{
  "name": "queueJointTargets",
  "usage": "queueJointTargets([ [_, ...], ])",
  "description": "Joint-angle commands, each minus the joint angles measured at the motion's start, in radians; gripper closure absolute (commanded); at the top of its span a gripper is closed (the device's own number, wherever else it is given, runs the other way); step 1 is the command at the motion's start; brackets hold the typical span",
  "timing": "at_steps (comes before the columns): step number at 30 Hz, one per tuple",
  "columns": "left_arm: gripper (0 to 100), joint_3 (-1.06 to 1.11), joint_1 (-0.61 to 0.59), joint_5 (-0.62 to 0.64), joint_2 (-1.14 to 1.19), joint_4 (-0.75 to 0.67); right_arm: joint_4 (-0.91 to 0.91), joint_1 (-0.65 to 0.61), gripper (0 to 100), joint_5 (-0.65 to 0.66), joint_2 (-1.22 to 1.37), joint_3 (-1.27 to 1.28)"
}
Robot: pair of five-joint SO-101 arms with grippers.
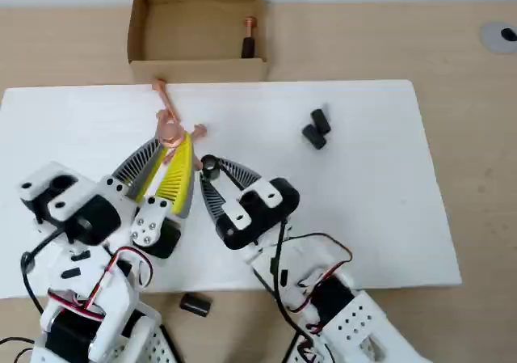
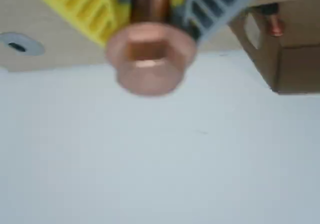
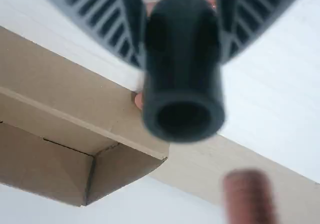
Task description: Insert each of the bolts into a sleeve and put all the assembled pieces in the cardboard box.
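Left claw (image 1: 171, 141) is closed on a copper bolt (image 1: 168, 127), gripped by the shank with the flanged head sticking out past the fingertips. Right claw (image 1: 212, 169) is closed on a black sleeve (image 1: 210, 167), held across its body so the open bore is unblocked and faces outward, as seen in the right wrist view (image 3: 182, 116). Both held parts are placed in front of the cardboard box (image 1: 145, 23), close together but not touching. This is judged to be alignment for mating, with insertion not yet done. How the bolt end is meant to meet the bore cannot be told.

One assembled piece (image 1: 249, 38) is seen lying inside the box against its right wall, so the task is judged partly done. A loose bolt (image 1: 161, 94) lies just in front of the box's front wall, beyond the left claw. Two loose sleeves (image 1: 317, 128) lie together on the white mat (image 1: 388, 217), in front of the box and off to its right. Another sleeve (image 1: 195, 304) lies off the mat on the table (image 1: 468, 120), far from the box, between the two arm bases. More pairs are therefore judged left to assemble.
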Motion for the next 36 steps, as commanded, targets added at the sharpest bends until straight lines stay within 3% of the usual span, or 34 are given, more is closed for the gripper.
queueJointTargets([
  [1, 99, -0.032, 0.011, 0.043, -0.010, -0.021, 0.000, -0.013, 98.8, 0.002, -0.016, -0.001],
  [24, 99, -0.046, 0.020, 0.055, -0.007, -0.023, 0.000, -0.013, 98.8, 0.002, -0.016, -0.001],
  [36, 99, 0.035, 0.037, -0.005, -0.007, -0.072, 0.000, -0.013, 98.8, 0.002, -0.022, -0.001],
])
